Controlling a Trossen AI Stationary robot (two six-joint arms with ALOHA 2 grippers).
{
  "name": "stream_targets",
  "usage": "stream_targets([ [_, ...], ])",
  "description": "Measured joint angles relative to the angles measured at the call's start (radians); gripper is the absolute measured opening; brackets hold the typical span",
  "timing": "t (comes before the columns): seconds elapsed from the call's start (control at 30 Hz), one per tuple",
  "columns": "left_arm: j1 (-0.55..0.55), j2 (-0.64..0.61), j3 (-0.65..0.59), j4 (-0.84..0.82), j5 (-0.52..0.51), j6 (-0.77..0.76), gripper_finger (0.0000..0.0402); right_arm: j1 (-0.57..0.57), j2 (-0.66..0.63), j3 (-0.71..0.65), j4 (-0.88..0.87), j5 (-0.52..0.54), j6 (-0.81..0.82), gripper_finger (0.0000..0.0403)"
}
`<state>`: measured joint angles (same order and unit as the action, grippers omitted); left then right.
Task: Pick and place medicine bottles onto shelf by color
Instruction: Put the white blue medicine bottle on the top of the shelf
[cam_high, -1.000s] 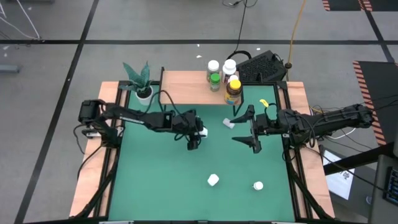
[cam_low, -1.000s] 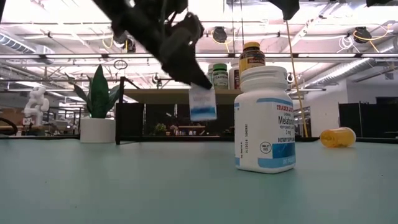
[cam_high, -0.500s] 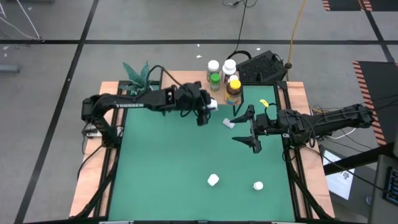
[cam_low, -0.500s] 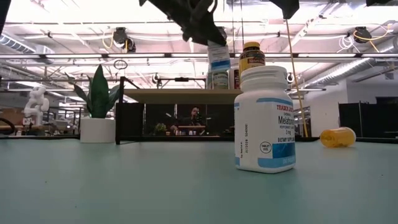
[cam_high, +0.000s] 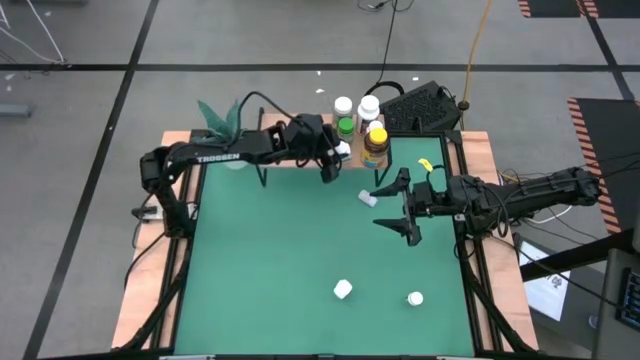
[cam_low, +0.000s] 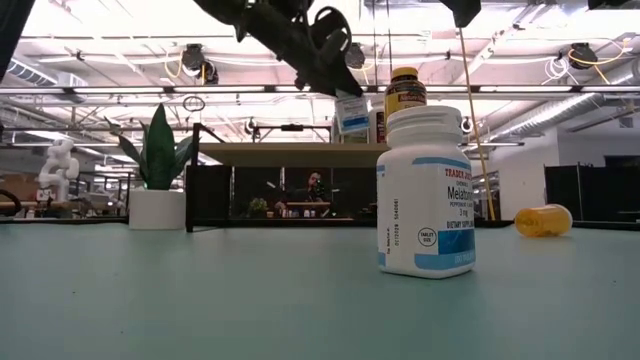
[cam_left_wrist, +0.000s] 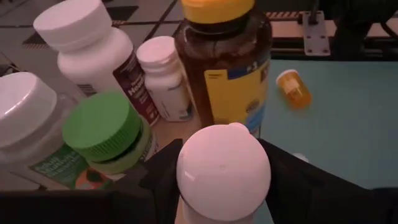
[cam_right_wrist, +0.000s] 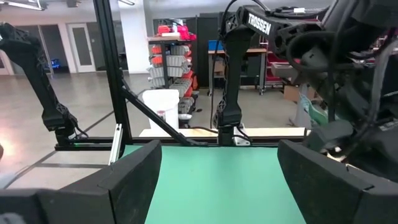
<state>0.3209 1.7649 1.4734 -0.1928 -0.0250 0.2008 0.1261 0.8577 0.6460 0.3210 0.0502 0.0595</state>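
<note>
My left gripper is shut on a small white bottle with a blue-edged label, just above the light-wood shelf near its right end. It stands beside the bottles on the shelf: three white ones, a green-capped one and an amber one with a yellow cap. My right gripper is open and empty above the table's right part, beside a small white bottle lying on its side. My left gripper pinches the white bottle by its two sides just below the white cap, one finger on each side. The fingers slant down from the table's left and lie along the bottle. The bottle's labelled lower end sticks out below the fingertips, clear of the shelf.
A large white Melatonin bottle stands near the table's near edge, with another white bottle beside it. An orange bottle lies at the far right. A potted plant stands at the shelf's left end.
My left gripper has carried the white bottle from the table's middle up and toward the far edge and somewhat rightward. The bottle now hangs over the shelf beside the green and amber bottles. The gripper has stayed shut on it.
</note>
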Motion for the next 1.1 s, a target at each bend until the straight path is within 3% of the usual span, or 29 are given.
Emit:
stream_targets([
  [0.63,0.005,0.035,-0.001,0.022,0.011,0.038,0.0184,0.0,0.0,0.0,-0.012,-0.002,0.0,0.0313],
  [1.1,0.005,0.034,-0.001,0.03,0.01,0.059,0.0213,0.0,0.0,0.0,-0.015,-0.002,0.0,0.0314],
])
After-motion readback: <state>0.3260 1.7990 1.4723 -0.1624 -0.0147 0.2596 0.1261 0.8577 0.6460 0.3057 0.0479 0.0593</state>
